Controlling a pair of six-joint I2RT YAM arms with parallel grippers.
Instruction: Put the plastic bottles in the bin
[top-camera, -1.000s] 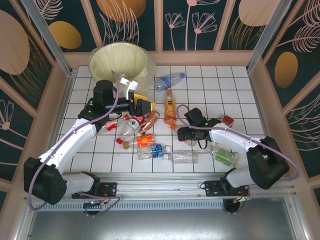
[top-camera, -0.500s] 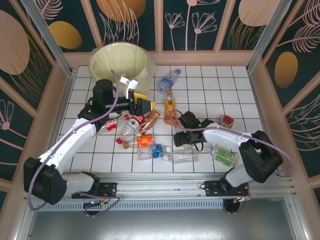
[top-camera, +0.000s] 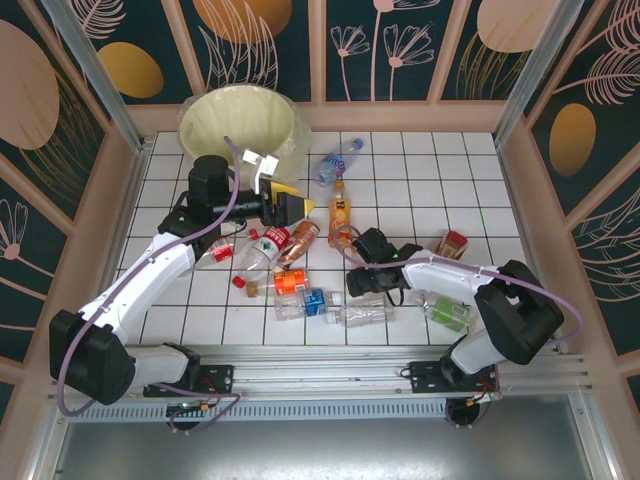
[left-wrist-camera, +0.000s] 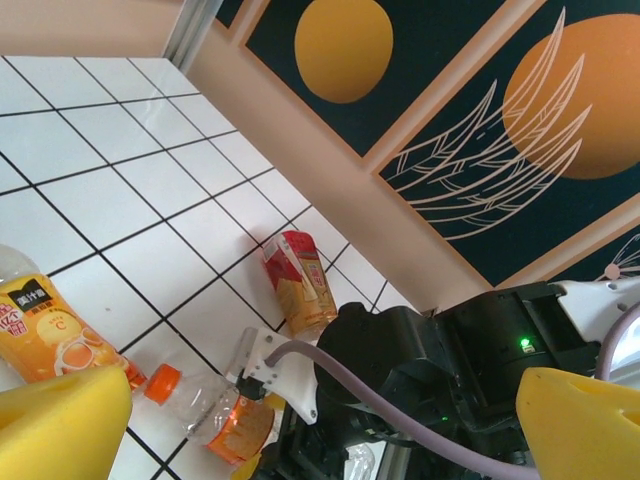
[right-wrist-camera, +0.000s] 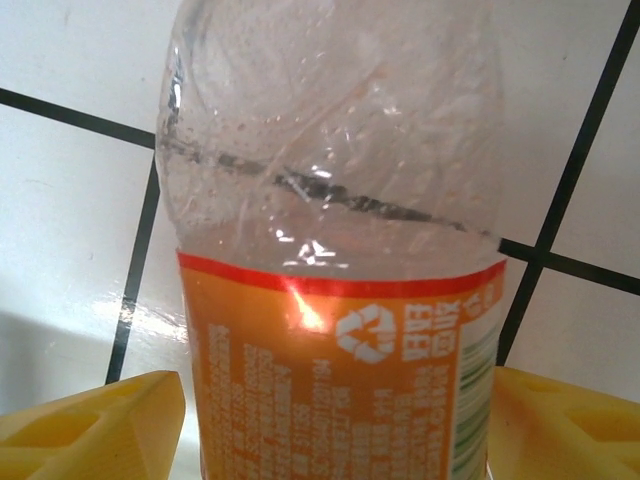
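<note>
Several plastic bottles lie on the white tiled table (top-camera: 440, 180). The bin (top-camera: 240, 125) stands at the back left. My right gripper (top-camera: 352, 274) is low over a clear bottle with an orange label (right-wrist-camera: 340, 380) and an orange cap (left-wrist-camera: 160, 383), which lies on the tiles. Its yellow fingers (right-wrist-camera: 90, 425) straddle the label: the right one is at its edge, and a thin strip of tile shows on the left. My left gripper (top-camera: 292, 205) hovers open and empty in front of the bin, its pads (left-wrist-camera: 60, 420) wide apart.
A cluster of bottles (top-camera: 285, 250) lies between the arms, with more near the front (top-camera: 340, 308). An orange juice bottle (top-camera: 342, 212) lies just behind my right gripper. A red-labelled bottle (top-camera: 455, 243), a green-labelled one (top-camera: 448, 315) and a blue-labelled one (top-camera: 335, 162) lie apart. Wooden walls enclose the table.
My right gripper has moved left and down over the orange-labelled bottle, and its jaws have narrowed. The blue-labelled bottle at the back has swung round. My left gripper has shifted slightly.
</note>
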